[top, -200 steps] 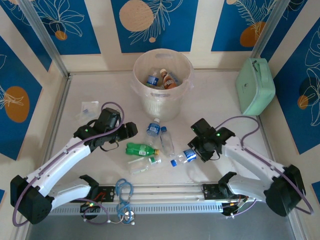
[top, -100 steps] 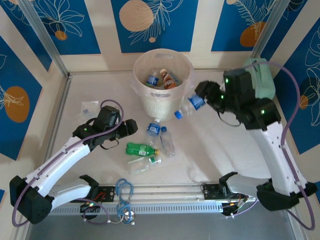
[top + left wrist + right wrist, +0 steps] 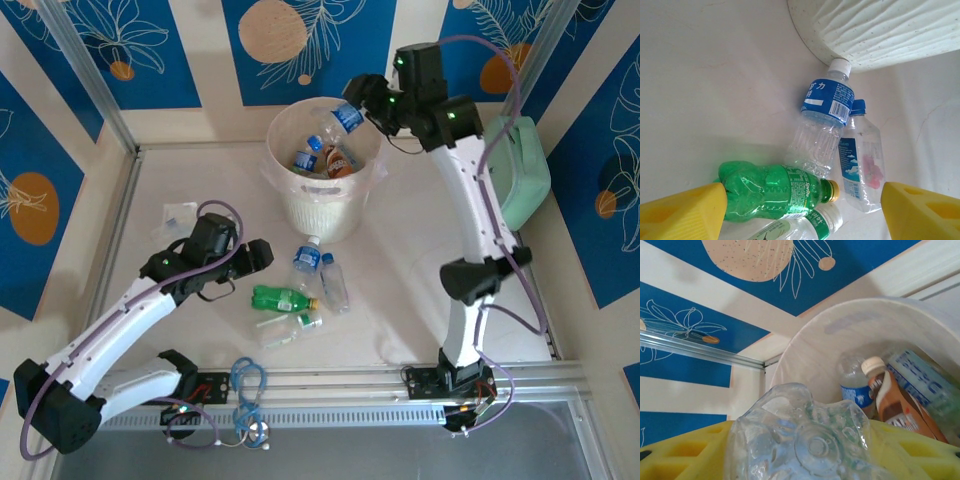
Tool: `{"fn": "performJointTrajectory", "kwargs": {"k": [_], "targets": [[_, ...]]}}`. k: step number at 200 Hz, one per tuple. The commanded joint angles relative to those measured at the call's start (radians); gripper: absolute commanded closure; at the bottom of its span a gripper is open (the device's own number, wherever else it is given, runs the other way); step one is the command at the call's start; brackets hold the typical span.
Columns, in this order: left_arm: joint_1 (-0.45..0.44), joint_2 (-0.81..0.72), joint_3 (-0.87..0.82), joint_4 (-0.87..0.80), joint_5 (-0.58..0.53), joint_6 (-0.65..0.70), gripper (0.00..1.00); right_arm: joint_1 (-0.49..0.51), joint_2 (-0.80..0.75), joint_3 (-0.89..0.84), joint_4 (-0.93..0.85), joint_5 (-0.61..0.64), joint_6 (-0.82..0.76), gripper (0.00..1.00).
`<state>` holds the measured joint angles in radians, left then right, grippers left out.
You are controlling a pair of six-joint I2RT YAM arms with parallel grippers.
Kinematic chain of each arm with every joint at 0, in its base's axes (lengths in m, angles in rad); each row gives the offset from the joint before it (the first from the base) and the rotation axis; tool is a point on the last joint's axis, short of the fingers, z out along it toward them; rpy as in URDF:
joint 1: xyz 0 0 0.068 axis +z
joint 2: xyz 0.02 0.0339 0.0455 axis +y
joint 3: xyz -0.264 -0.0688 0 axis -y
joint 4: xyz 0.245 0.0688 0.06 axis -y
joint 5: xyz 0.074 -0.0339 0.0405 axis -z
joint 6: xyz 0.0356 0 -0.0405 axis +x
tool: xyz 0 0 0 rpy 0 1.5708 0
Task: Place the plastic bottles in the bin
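My right gripper [image 3: 362, 108] is shut on a clear blue-labelled bottle [image 3: 345, 118] held over the rim of the whitish bin [image 3: 283, 130]; its base [image 3: 805, 445] sits between the yellow fingers [image 3: 685, 452]. Inside the bin lie a blue-labelled bottle [image 3: 854, 385] and a brown-red labelled one [image 3: 890, 402]. On the table below the bin lie a green bottle with a yellow cap [image 3: 775, 192], a large clear blue-labelled bottle [image 3: 822, 125], a smaller blue-capped one [image 3: 860, 160] and a clear green-labelled one [image 3: 805, 226]. My left gripper [image 3: 262, 257] stands open just left of the green bottle.
A mint-green case [image 3: 525, 175] leans at the right wall behind the right arm. A small clear packet [image 3: 180, 214] lies at the left. Blue cable loops [image 3: 248, 385] hang on the front rail. The bin's ribbed wall [image 3: 880, 30] rises close ahead of the left gripper.
The right arm has lifted the blue-labelled bottle from the table, swung it up past the bin's right side and now holds it over the rim. The left arm has barely moved.
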<state>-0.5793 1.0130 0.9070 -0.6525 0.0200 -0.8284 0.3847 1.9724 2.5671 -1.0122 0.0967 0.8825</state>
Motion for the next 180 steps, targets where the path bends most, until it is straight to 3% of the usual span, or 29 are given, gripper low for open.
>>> {"fn": "performJointTrajectory", "kwargs": {"k": [1, 15, 31, 54, 120, 150, 180], "targets": [[-0.002, -0.014, -0.016, -0.022, -0.020, 0.018, 0.19, 0.011, 0.067, 0.103, -0.072, -0.018, 0.004, 0.39], [-0.002, -0.010, -0.020, -0.016, -0.018, 0.018, 0.19, 0.020, 0.090, 0.092, -0.064, -0.005, 0.004, 0.37], [-0.002, -0.006, -0.023, -0.012, -0.010, 0.021, 0.19, 0.031, 0.100, 0.061, -0.048, -0.012, -0.005, 0.25], [-0.001, -0.015, -0.026, -0.019, -0.013, 0.030, 0.17, 0.062, 0.087, 0.024, -0.048, 0.022, -0.030, 0.17], [0.000, -0.020, -0.030, -0.016, -0.025, 0.040, 0.16, 0.132, -0.067, -0.092, -0.065, 0.128, -0.120, 0.16], [0.003, -0.025, -0.028, -0.016, -0.034, 0.044, 0.16, 0.236, -0.257, -0.298, -0.030, 0.251, -0.239, 0.16], [0.008, -0.021, -0.022, -0.006, -0.038, 0.045, 0.17, 0.361, -0.509, -0.669, 0.059, 0.332, -0.313, 0.15]]}}
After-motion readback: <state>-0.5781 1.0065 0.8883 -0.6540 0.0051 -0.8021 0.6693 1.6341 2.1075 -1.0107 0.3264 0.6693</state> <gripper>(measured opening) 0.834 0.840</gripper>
